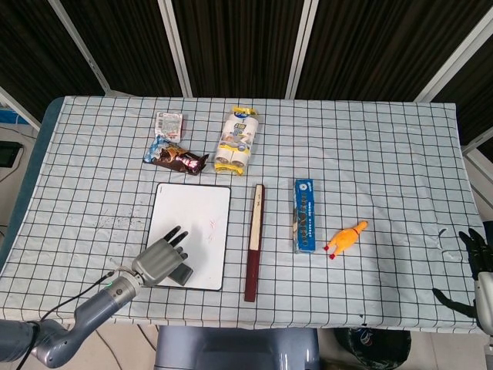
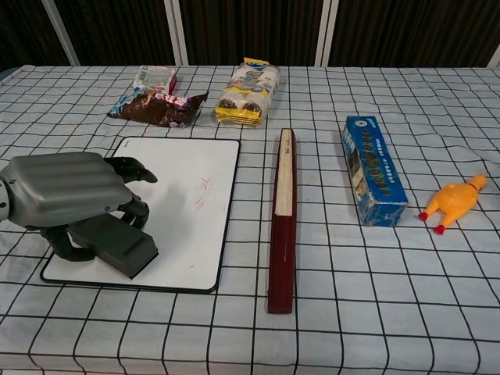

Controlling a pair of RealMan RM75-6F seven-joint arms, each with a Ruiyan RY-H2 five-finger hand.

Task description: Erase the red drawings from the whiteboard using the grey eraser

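Gripping the grey eraser (image 2: 109,244) across its long sides at the whiteboard's (image 2: 195,164) seven-o'clock corner, the left hand (image 2: 66,191) keeps its fingers (image 2: 129,168) around what looks a light, stiff block needing firm downward pressure.

My view: rectangular table under white cloth with black grid lines (image 1: 370,139), cloth hanging over near edge. Blue-grey table edge (image 1: 37,166) showing on my left side. Behind table, dark ribbed wall panels (image 1: 231,46) split by slanted white metal bars (image 1: 176,48). Pale tiled floor (image 1: 9,185) beside table. Even, soft light.
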